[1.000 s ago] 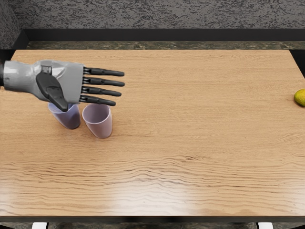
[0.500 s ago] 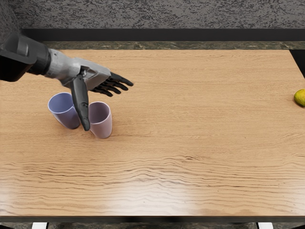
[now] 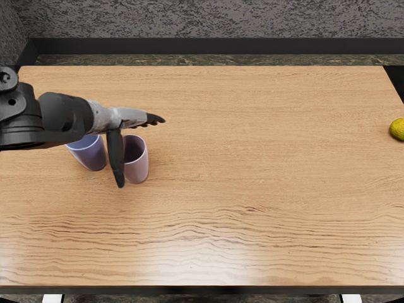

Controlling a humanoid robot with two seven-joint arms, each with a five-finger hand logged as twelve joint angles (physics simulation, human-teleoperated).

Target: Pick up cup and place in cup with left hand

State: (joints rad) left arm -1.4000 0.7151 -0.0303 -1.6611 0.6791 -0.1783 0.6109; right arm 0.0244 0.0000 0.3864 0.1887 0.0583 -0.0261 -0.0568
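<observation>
Left hand (image 3: 130,118) over a table (image 3: 252,189), with fingers (image 3: 154,118) extended rightward and thumb (image 3: 115,158) down across the left side of an upright pink cup (image 3: 138,169), blue cup (image 3: 92,155) just beside, partly hidden, yellow fruit (image 3: 398,129) at far right.

Blue cup (image 3: 90,158) has its rim partly blocked by the cropped left arm (image 3: 66,118), pink cup (image 3: 139,167) is kinda covered by the thumb (image 3: 116,158), and the yellow fruit (image 3: 398,129) near the table's (image 3: 252,189) right edge gets cut off.
</observation>
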